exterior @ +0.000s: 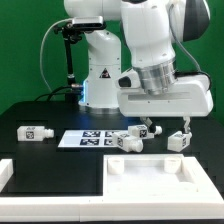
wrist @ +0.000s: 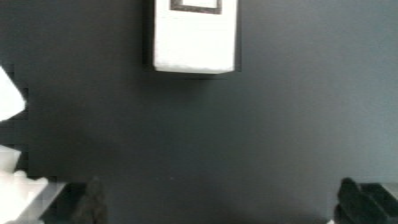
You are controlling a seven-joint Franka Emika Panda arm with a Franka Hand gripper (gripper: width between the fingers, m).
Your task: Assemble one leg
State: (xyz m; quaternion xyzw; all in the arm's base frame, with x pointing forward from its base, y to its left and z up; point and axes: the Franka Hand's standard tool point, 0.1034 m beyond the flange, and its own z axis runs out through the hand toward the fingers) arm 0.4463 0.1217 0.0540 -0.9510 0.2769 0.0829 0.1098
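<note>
My gripper point(exterior: 167, 124) hangs open and empty just above the black table, at the exterior view's right. One leg point(exterior: 178, 140), a stubby white block with tag stickers, lies on the table just below and behind it. In the wrist view that leg point(wrist: 192, 38) lies well ahead of the dark fingertips point(wrist: 71, 200), not between them, and the gripper point(wrist: 217, 203) holds nothing. Two more legs point(exterior: 127, 141) lie together by the marker board's right end. Another leg point(exterior: 35, 132) lies far to the exterior view's left.
The marker board point(exterior: 88, 138) lies flat mid-table. A large white rimmed square panel point(exterior: 150, 178) sits at the front, with more white parts point(exterior: 5, 172) at the front left. White shapes point(wrist: 11, 150) touch the wrist view's edge. The robot base point(exterior: 100, 75) stands behind.
</note>
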